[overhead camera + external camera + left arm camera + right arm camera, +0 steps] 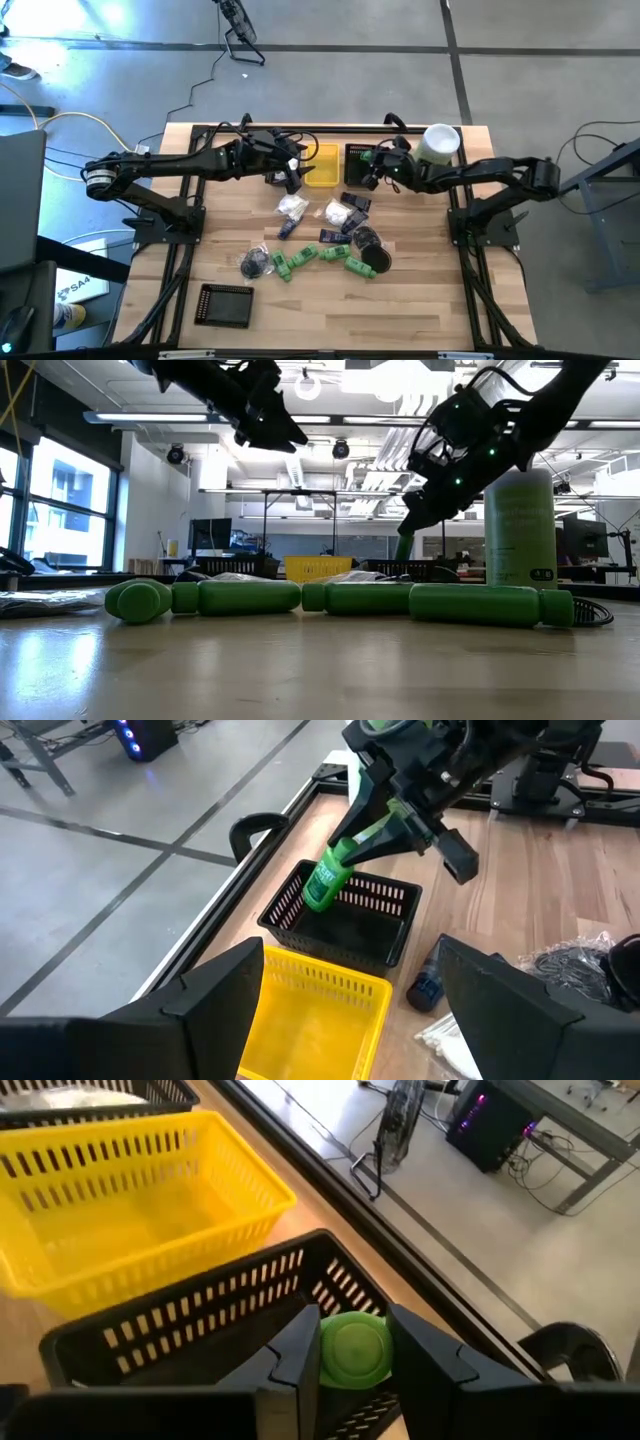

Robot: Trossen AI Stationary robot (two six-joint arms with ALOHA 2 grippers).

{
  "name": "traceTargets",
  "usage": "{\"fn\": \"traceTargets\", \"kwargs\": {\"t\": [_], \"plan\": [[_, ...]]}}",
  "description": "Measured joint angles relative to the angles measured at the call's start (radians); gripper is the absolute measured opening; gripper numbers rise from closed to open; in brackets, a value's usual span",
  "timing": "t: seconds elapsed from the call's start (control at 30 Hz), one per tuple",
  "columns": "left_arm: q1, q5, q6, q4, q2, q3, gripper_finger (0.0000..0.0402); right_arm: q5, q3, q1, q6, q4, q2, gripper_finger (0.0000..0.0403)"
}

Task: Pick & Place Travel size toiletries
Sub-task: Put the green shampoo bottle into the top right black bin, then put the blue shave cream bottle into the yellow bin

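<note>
Right gripper (385,830): clamped on a green bottle (327,880), held tilted above the black bin (385,945).
Left gripper (292,172): fingers spread wide, nothing held, over the yellow bin (322,166).
Remaining toiletries (320,245): scattered mid-table.

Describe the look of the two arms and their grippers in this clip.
Both arms are dark, jointed tubes with black cables along them. The left gripper and the right gripper end in two flat, angular black fingers. Small green lights glow on the right arm's wrist.
</note>
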State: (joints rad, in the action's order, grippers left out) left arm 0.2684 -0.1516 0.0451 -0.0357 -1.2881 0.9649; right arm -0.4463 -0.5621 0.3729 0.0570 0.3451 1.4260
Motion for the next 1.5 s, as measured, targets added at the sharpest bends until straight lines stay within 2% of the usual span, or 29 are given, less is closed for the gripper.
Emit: {"fn": "traceTargets", "kwargs": {"t": [0.3,0.63,0.77,0.97,1.23,1.5], "plan": [[0.0,0.003,-0.001,0.0,0.0,0.0,0.0291,0.014,0.0,0.0,0.018,0.011,0.007,0.0097],[0.0,0.003,-0.003,-0.001,0.0,0.0,0.0291,0.034,0.0,-0.002,0.018,0.003,0.007,0.0188],[0.0,0.003,-0.005,-0.001,0.0,0.0,0.0291,0.036,0.0,-0.018,0.022,0.016,0.006,0.0201],[0.0,0.002,-0.004,-0.001,0.0,0.0,0.0291,0.037,0.0,-0.065,0.093,0.058,-0.022,0.0172],[0.0,0.001,-0.005,-0.013,0.0,0.0,0.0291,0.037,0.0,-0.124,0.154,0.077,-0.095,0.0098],[0.0,-0.001,-0.051,-0.001,-0.027,-0.001,0.0281,0.037,0.0,-0.126,0.148,0.057,-0.142,0.0039]]}}
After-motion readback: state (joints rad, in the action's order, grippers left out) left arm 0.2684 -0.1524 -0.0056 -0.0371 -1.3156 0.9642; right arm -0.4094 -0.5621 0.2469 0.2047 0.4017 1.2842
